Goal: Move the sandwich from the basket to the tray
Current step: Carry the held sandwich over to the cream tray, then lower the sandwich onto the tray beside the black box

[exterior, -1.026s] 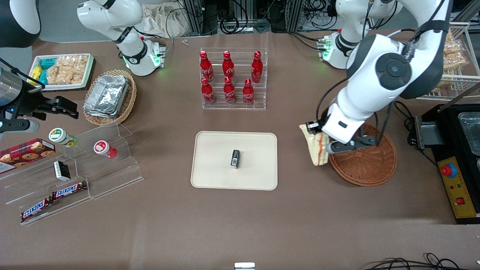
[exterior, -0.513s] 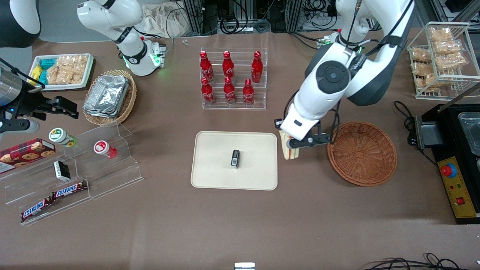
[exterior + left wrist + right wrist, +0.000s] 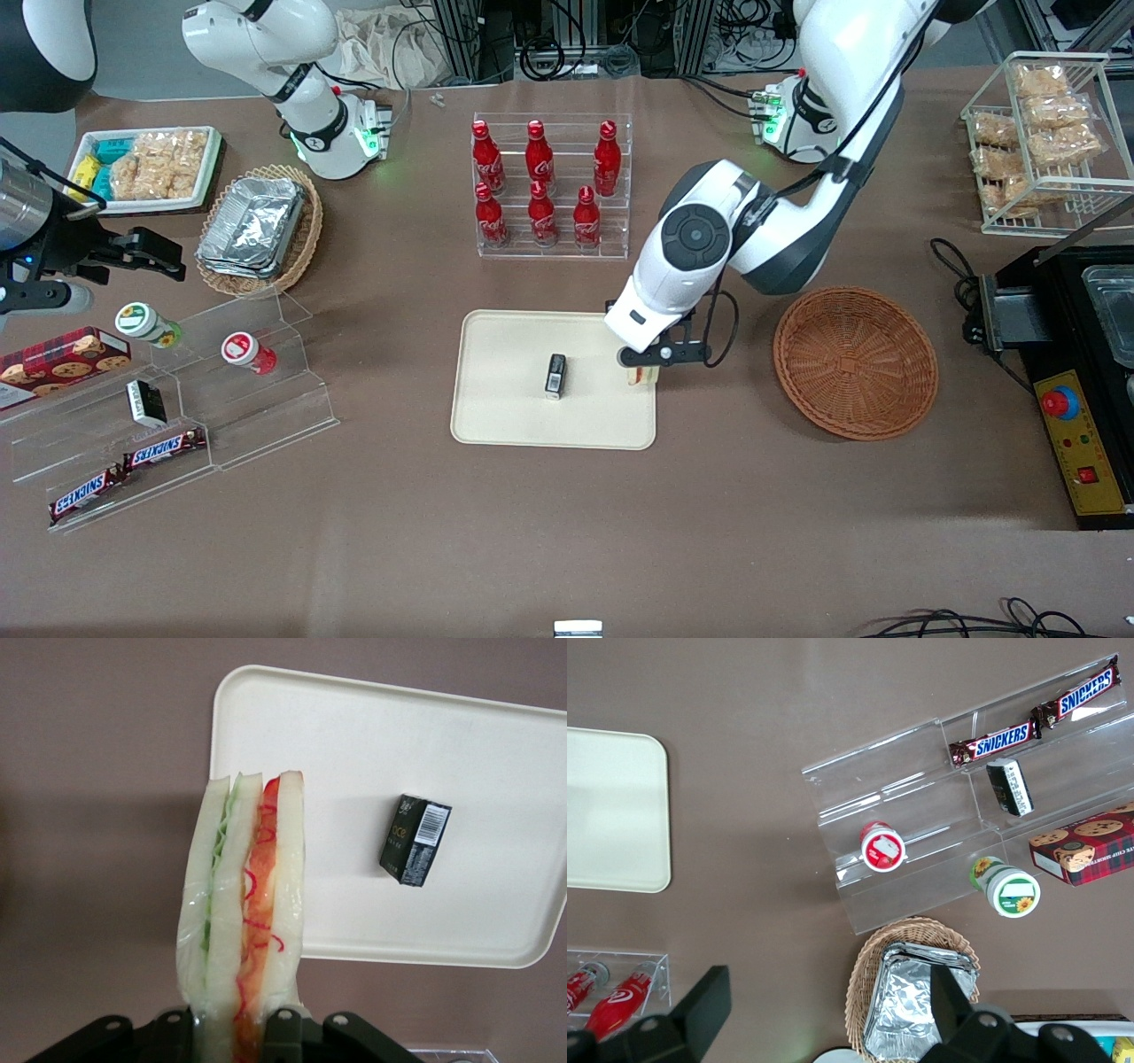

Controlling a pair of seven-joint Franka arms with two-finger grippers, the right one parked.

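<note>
The clear-wrapped sandwich (image 3: 244, 904) shows white bread with an orange-red and green filling stripe, and my gripper (image 3: 232, 1028) is shut on its base. In the front view the gripper (image 3: 651, 359) hangs over the edge of the cream tray (image 3: 505, 416) that faces the basket, and only a sliver of the sandwich (image 3: 640, 376) shows under it. A small black box (image 3: 555, 375) lies near the tray's middle. The round reddish-brown wicker basket (image 3: 855, 361) stands beside the tray toward the working arm's end, with nothing in it.
A clear rack of red cola bottles (image 3: 549, 188) stands farther from the front camera than the tray. An acrylic step shelf (image 3: 177, 390) with snacks and a tan oval basket of foil containers (image 3: 257, 229) lie toward the parked arm's end. A wire rack of snacks (image 3: 1045, 133) and black machine (image 3: 1076, 372) flank the working arm's end.
My gripper has carried the sandwich from above the basket's rim sideways to over the tray's edge. The basket stays where it was.
</note>
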